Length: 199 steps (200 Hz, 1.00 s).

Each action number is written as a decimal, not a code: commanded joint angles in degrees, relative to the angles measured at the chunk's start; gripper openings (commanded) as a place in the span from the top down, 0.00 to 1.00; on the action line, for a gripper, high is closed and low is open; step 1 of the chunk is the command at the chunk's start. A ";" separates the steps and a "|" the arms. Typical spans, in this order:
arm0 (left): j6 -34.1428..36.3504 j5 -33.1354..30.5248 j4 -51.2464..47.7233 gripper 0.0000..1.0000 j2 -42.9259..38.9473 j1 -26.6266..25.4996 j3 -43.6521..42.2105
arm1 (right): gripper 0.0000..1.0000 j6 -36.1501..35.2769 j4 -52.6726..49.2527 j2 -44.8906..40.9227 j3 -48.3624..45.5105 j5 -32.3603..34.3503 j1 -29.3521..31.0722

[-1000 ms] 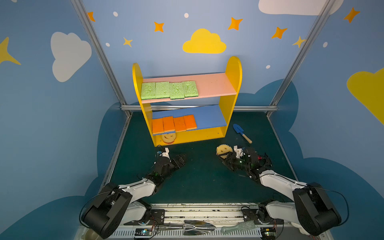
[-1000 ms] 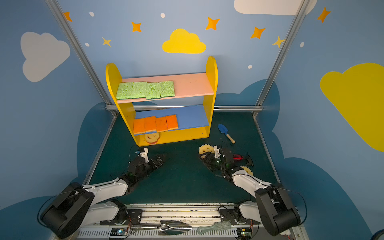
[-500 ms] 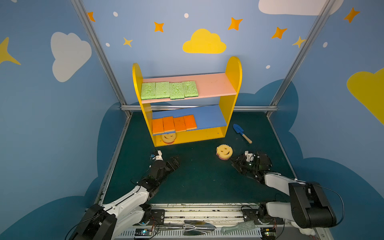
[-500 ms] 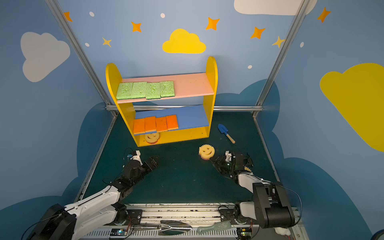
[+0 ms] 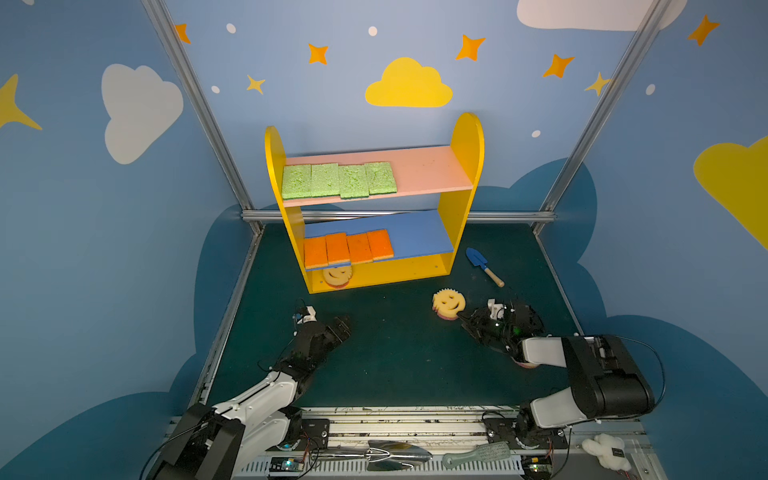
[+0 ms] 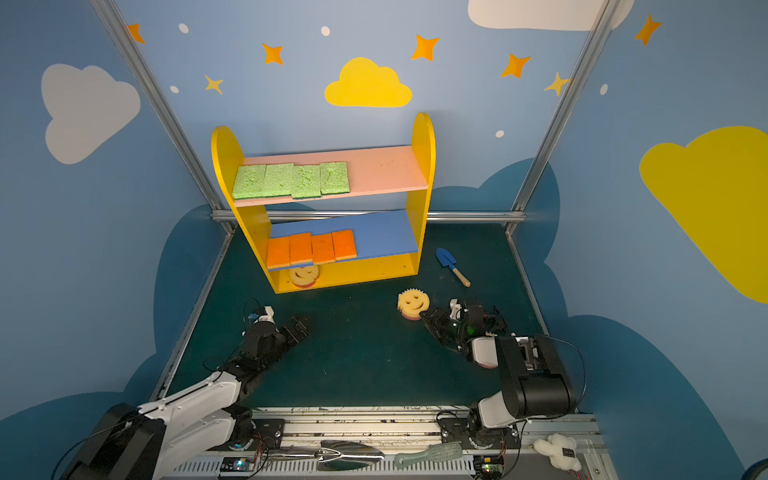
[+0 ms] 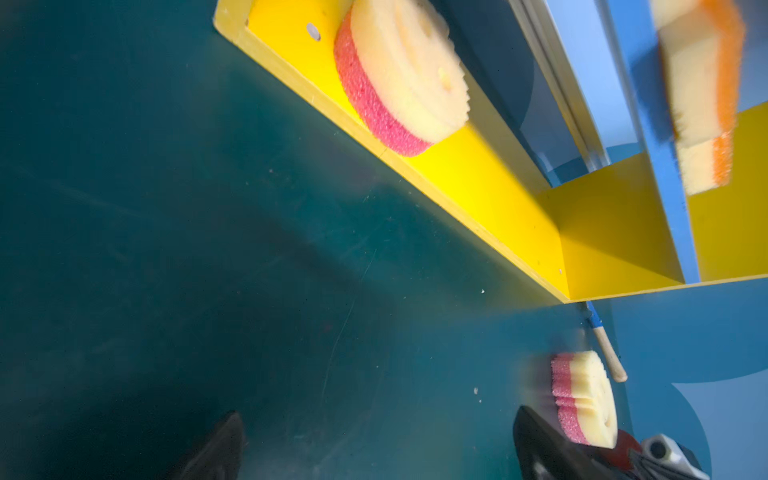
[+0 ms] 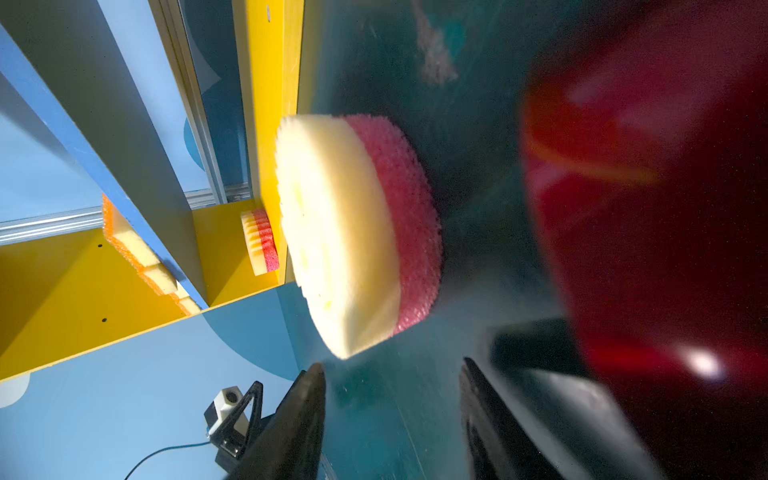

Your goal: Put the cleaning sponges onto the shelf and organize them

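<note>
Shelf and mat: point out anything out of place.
One smiley sponge lies loose on the mat, off the shelf, just ahead of the right gripper. A blue shovel lies beside the shelf and is no sponge. The orange sponges sit unevenly, some overhanging the blue board's front edge.

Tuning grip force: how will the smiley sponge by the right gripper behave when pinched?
Likely squashy: the smiley sponge is porous foam, so it should compress when pinched. Probably light. It lies flat, pink side down, so rolling seems unlikely; a push may slide it.
</note>
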 commanded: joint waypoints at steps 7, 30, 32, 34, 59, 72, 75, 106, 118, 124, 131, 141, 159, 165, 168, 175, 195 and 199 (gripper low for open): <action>0.91 1.02 1.28 0.00 1.09 0.69 -0.27 | 0.56 1.23 4.23 3.85 1.86 0.57 -0.26; 1.15 1.59 1.23 0.01 1.12 1.22 -0.01 | 0.61 1.63 5.95 6.76 2.80 0.56 -0.19; 1.17 1.66 1.14 0.01 1.10 1.30 -0.01 | 0.61 1.63 5.97 6.98 2.85 0.56 -0.24; 1.24 1.68 1.07 0.01 1.10 1.27 0.06 | 0.61 1.57 6.02 7.17 2.97 0.56 -0.25; 1.60 1.69 0.03 0.01 0.37 1.64 0.17 | 0.65 0.95 5.97 8.80 3.91 0.91 -0.26; 1.61 1.71 -0.24 0.01 -0.08 1.79 -0.01 | 0.70 0.89 6.05 9.26 4.16 0.95 -0.27; 1.55 1.69 -0.32 0.00 -0.24 1.91 -0.08 | 0.71 0.93 6.10 9.34 4.15 1.02 -0.19; 1.47 2.07 -1.34 0.01 -1.26 2.05 -0.10 | 0.88 1.35 7.11 9.37 4.14 0.91 0.56; 1.52 1.95 -1.94 0.00 -2.04 2.05 -0.10 | 0.95 1.50 7.01 8.94 4.29 1.18 1.21; 1.53 1.95 -2.28 0.01 -2.31 2.05 -0.10 | 0.98 1.63 6.80 8.64 4.49 1.45 1.71; 1.49 1.95 -2.71 0.01 -2.82 2.14 -0.10 | 0.99 1.71 6.48 8.26 4.70 1.72 2.25; 1.48 2.03 -3.49 0.01 -3.77 2.30 -0.10 | 1.00 1.96 5.83 7.60 4.97 2.17 3.21; 1.53 1.96 -5.47 0.01 -6.13 2.40 -0.31 | 0.99 2.87 5.10 6.30 5.71 3.12 5.51; 1.52 1.86 -6.20 0.01 -6.95 2.54 -0.49 | 0.99 3.28 4.83 5.85 5.95 3.51 6.42; 1.53 1.82 -6.60 0.00 -7.61 2.64 -0.57 | 0.99 3.45 4.67 5.63 6.16 3.73 6.83; 1.37 1.78 -7.34 0.00 -8.85 2.88 -0.98 | 0.99 3.85 4.27 5.13 6.62 4.45 8.13; 0.42 2.18 -9.44 0.01 -13.07 4.17 -2.72 | 0.99 4.44 2.17 4.27 8.83 6.64 12.17; 0.31 2.36 -9.91 0.01 -13.97 4.52 -3.08 | 0.99 4.52 1.88 4.29 9.32 6.98 12.83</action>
